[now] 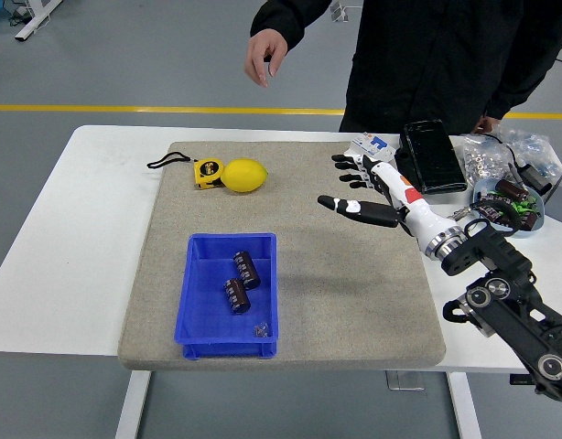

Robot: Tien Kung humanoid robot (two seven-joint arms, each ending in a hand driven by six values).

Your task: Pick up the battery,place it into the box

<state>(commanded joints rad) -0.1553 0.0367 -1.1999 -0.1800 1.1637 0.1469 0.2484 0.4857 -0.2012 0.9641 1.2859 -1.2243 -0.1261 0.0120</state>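
1. Head view, robot hand: the right robot hand [359, 187] sits right of frame centre, fingers spread toward the left, holding nothing. Its black arm [505, 302] comes in from the lower right. No left arm in frame.

2. Head view, task items: two dark cylindrical batteries [241, 282] lie inside the shallow blue plastic box [197, 302] in the lower-left of the frame, on the grey felt mat [336, 293] covering the white table [75, 238]. The pair sits side by side in the right half of the box, long axes running roughly upper-left to lower-right. A small bit of something lies near the box's front right corner; too small to identify.

3. Head view, key relation: box and batteries lie down-left of the robot hand, well apart. More dark batteries sit in the pale blue bowl [534, 224] at the right edge, just right of the wrist, so much nearer. If another pick is due, my read is it goes right, not left.

4. Head view, rest: yellow lemon [245, 175] touching a yellow tape measure [208, 171] upper left of the mat; white circuit breaker [369, 146] and black pouch [431, 155] just behind the robot hand.

5. Head view, person: a person in black stands at the far side, one hand [265, 55] raised at the top of the frame, clear of the table, apparently empty.
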